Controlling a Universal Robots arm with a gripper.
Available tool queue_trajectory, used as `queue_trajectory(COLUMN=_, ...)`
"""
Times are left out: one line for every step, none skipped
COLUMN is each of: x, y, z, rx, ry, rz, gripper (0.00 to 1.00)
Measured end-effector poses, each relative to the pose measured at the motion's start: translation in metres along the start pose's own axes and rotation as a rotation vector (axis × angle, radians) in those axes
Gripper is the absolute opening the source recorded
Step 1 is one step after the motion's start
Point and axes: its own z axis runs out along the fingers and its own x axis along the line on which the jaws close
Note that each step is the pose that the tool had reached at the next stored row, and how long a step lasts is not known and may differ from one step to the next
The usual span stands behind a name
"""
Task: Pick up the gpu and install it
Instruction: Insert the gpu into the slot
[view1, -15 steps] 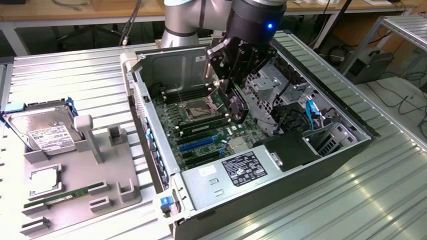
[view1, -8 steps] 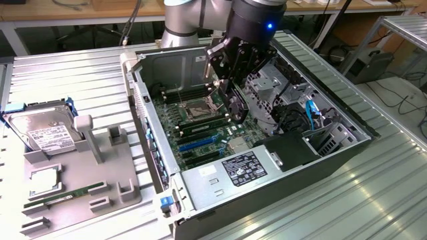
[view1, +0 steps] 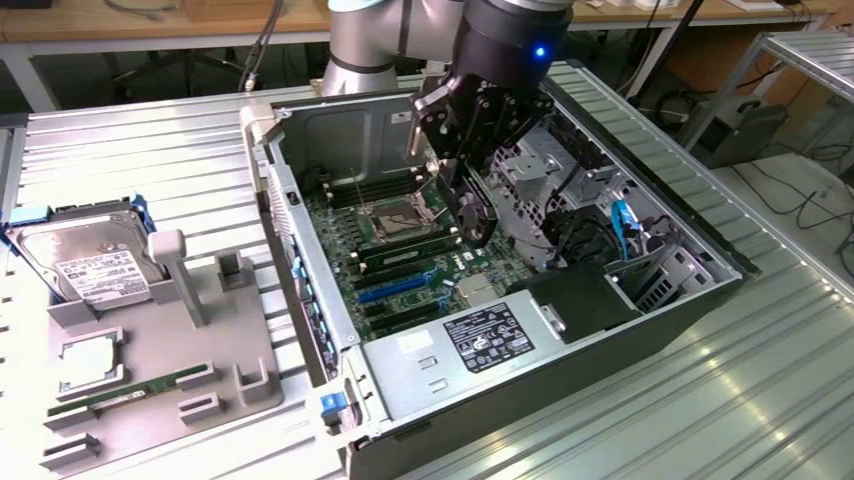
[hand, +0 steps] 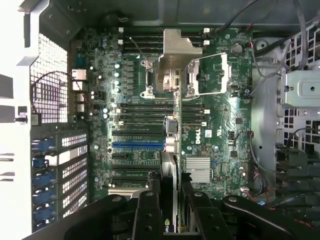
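Black card, edge-on: my gripper (hand: 171, 202) is clamped on the gpu (hand: 169, 172), well above the motherboard (hand: 220, 115). Installing, I judge; seating calls for squaring edge to slot.

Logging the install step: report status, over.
Gripper shut on gpu. Held over motherboard inside case, not slotted. Nothing seen blocking slots.

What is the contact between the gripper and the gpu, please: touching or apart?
Touching. In the wrist view the gripper clamps both faces of the gpu, held edge-on over the motherboard.
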Motion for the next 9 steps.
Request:
queue_trajectory(x=0.0000, y=0.0000, z=0.0001, rx=0.0004, ry=0.0008, rz=-0.020, gripper=0.26)
queue_trajectory(x=0.0000, y=0.0000, z=0.0002, rx=0.0008, ry=0.0015, rz=-0.038, gripper=0.26)
queue_trajectory(x=-0.0001, y=0.0000, z=0.0005, rx=0.0014, ry=0.0028, rz=-0.076, gripper=0.26)
queue_trajectory(x=0.0000, y=-0.0001, z=0.0007, rx=0.0020, ry=0.0036, rz=-0.105, gripper=0.26)
queue_trajectory(x=0.0000, y=-0.0001, z=0.0009, rx=0.0023, ry=0.0041, rz=-0.122, gripper=0.26)
queue_trajectory(x=-0.0001, y=-0.0001, z=0.0011, rx=0.0026, ry=0.0046, rz=-0.141, gripper=0.26)
queue_trajectory(x=0.0000, y=-0.0001, z=0.0012, rx=0.0029, ry=0.0050, rz=-0.159, gripper=0.26)
queue_trajectory(x=-0.0001, y=-0.0001, z=0.0014, rx=0.0032, ry=0.0056, rz=-0.178, gripper=0.26)
queue_trajectory(x=-0.0001, y=-0.0001, z=0.0017, rx=0.0039, ry=0.0070, rz=-0.215, gripper=0.26)
